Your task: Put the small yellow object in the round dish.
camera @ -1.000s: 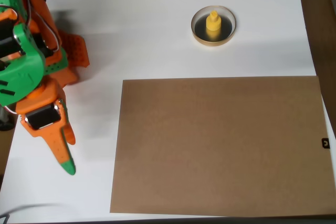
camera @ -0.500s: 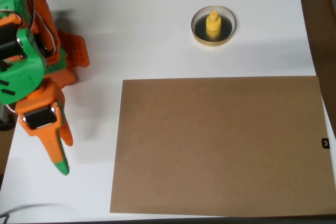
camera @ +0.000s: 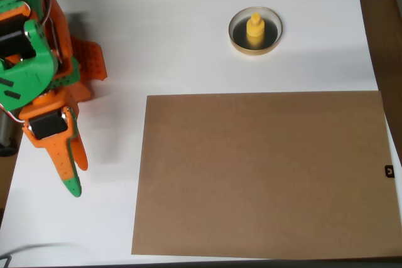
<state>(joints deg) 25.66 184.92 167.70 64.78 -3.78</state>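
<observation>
Sitting upright in the dish (camera: 237,41) at one o'clock, the yellow piece (camera: 255,27), with the gripper (camera: 74,174) open, empty at eight o'clock, risking only tipping if bumped.

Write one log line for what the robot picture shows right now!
object: small yellow object upright in round dish | gripper: open, far left, apart from dish | task: looks done
</observation>
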